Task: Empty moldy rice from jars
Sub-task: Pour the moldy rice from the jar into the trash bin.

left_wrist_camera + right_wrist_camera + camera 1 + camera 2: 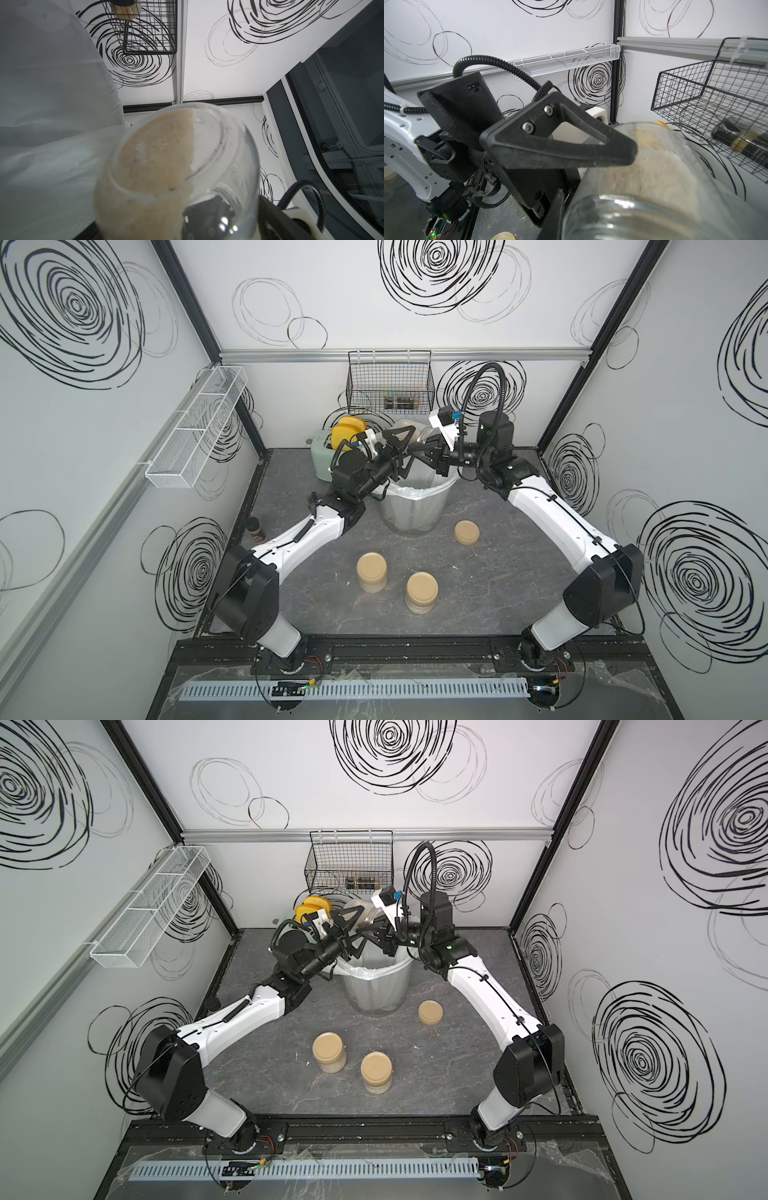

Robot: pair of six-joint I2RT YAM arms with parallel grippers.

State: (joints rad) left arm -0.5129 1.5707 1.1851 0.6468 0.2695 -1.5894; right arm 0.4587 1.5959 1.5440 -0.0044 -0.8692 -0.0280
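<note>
First, on your far left a white mesh wall shelf [195,431] hangs on the side wall. Below it, a small dark spice shaker [255,529] stands at the edge of the grey stone-pattern worktop [316,614]. At the back you see a mint-green toaster [321,460] with yellow round pieces [347,429] at its top.

The left pincer [400,450] is open beside the body of the open clear glass jar [422,434]. This jar is tilted in the air over the pale round waste bin lined with a plastic bag [415,506]. In the left wrist view the off-white moldy rice [155,158] is inside this jar and lies against one side of it.

On the back wall above the bin hangs a black wire basket [390,377], with a small black-capped bottle [401,403] lying in it. In front of the bin, a closed clear jar with a tan lid [372,572] and a second closed jar [422,593] stand upright. They are near each other but apart, and both have pale grains inside.

The right pincer [430,452] has its fingers at the mouth end of the open jar. Whether the glass rim sits between them, you cannot tell. To the right of the bin, one loose round tan lid [466,532] lies flat on the worktop.
</note>
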